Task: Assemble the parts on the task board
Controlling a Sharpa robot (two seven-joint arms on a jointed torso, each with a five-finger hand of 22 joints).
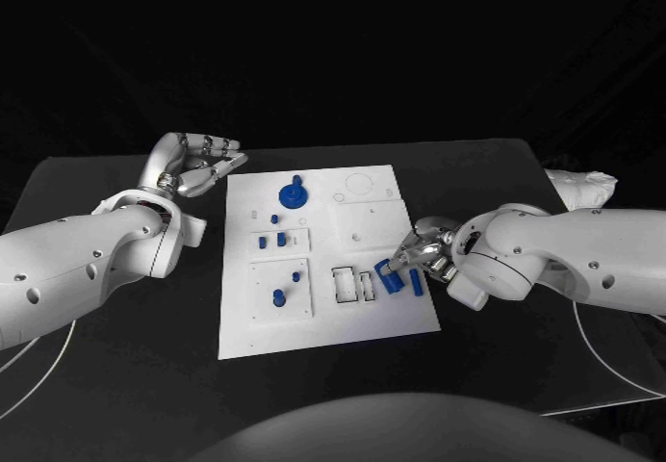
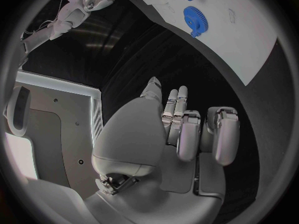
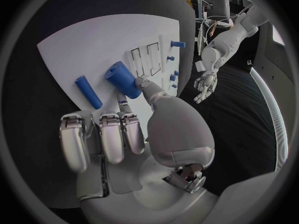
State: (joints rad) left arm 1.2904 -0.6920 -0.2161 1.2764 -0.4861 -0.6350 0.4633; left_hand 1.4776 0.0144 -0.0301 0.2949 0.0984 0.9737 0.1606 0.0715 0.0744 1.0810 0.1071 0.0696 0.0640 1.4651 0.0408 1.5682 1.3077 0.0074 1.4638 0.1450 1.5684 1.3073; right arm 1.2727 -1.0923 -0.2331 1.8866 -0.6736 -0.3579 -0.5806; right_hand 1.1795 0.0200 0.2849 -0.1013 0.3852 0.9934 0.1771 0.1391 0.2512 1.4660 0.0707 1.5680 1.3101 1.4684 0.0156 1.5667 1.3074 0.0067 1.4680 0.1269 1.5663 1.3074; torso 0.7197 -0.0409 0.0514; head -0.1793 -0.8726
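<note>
The white task board (image 1: pixel 333 327) lies in the middle of the black table. At the board's right edge, my right hand (image 1: pixel 423 255) pinches a short thick blue cylinder (image 3: pixel 123 79) between thumb and a finger, just beside two rectangular slots (image 1: pixel 352 284); the other fingers (image 3: pixel 112 137) are curled. A blue rod (image 3: pixel 88 92) lies flat on the board next to the cylinder (image 1: pixel 389 277). My left hand (image 1: pixel 201 159) hovers off the board's far left corner, holding nothing, its fingers (image 2: pixel 187 129) loosely bent. A blue gear (image 1: pixel 292 195) stands near the far end.
Several small blue pegs (image 1: pixel 279 239) stand in the left-hand recesses of the board, with two more (image 1: pixel 282 294) in a square recess nearer me. Bare black table (image 1: pixel 125 385) surrounds the board on all sides.
</note>
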